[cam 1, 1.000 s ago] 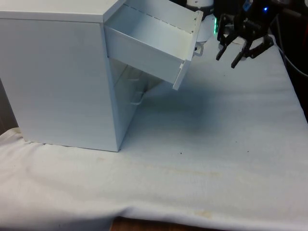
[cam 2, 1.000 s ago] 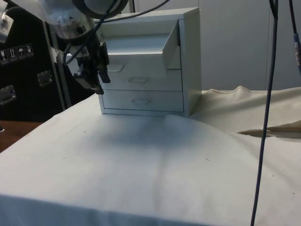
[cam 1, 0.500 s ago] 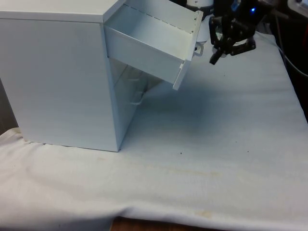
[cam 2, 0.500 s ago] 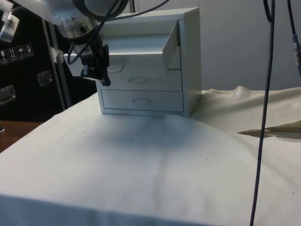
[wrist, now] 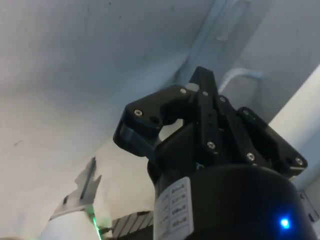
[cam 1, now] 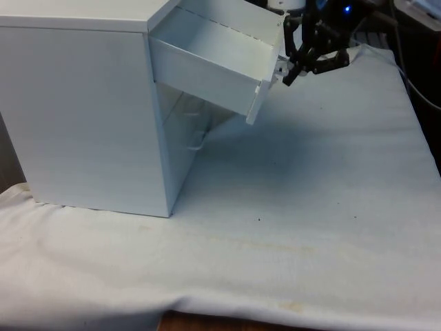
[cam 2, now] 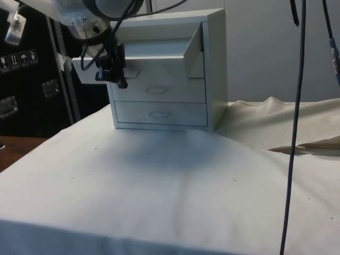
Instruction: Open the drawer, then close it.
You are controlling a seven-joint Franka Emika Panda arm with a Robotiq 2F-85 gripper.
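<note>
A white chest of drawers (cam 1: 83,110) stands at the front view's left. Its top drawer (cam 1: 213,55) is pulled out and sags a little towards the cloth. My black gripper (cam 1: 289,79) is right at the drawer's front panel, beside its small white handle (cam 1: 282,69), and its fingers are shut on that handle. From the side, the gripper (cam 2: 120,82) hangs in front of the open drawer (cam 2: 154,50), above two closed lower drawers (cam 2: 156,91). In the wrist view the fingertips (wrist: 202,75) are closed just beside a lower drawer's curved handle (wrist: 240,75).
The white cloth (cam 1: 310,193) spreads wide in front of the chest. Dark cables (cam 1: 413,76) run along the front view's right edge. In the side view a cable (cam 2: 292,133) hangs down at the right, over rumpled cloth (cam 2: 297,143).
My gripper has travelled from open space over to the drawer's front panel, turning as it went. Its fingers, spread a second ago, are now closed on the handle. The drawer front has shifted slightly inward.
</note>
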